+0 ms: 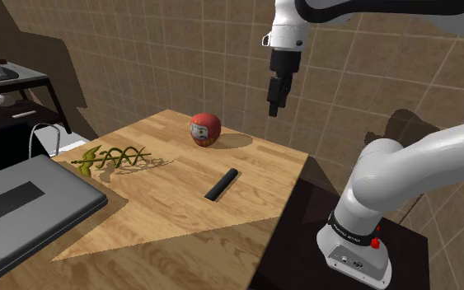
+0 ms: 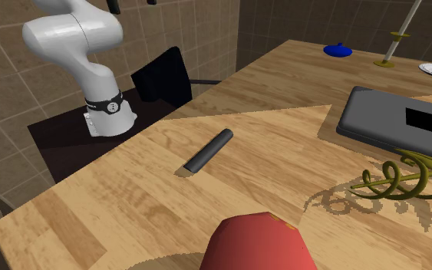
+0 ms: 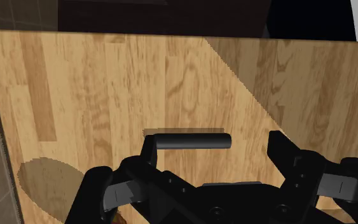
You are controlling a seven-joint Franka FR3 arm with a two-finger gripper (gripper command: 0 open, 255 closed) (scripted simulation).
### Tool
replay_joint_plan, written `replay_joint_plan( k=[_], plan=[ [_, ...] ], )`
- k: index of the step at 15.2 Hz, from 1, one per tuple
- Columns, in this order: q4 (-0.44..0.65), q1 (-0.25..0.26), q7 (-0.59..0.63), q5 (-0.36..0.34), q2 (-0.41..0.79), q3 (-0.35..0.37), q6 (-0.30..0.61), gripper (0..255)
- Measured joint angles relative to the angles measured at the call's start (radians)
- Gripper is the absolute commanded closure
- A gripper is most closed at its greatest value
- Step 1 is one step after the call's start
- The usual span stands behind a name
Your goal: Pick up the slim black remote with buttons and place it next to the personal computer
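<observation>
My pincer point(image 1: 274, 107) hangs released, spread wide. The remote point(image 1: 221, 184), a slim, plain dark bar, lies flat at its seven o'clock in the shoulder view.

A room in a home: tan tiled walls point(image 1: 180, 49) behind a wooden counter point(image 1: 180, 206) carrying a grey laptop point(image 1: 65, 198), a red doll point(image 1: 205, 129) and a green spiral ornament point(image 1: 116, 156).

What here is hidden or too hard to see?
Remote: buttons cannot be made out in any view; it reads as a plain dark bar.
Laptop: cut off by the shoulder view's left and bottom edges.
Red doll: lower part cut off by the second exterior view's bottom edge; its face is turned away there.
</observation>
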Motion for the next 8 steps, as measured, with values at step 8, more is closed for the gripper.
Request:
replay_joint_plan(
  k=[8],
  plan=[
    [-0.134,0.086,-0.287,-0.059,0.083,-0.048,0.235,0]
  ],
)
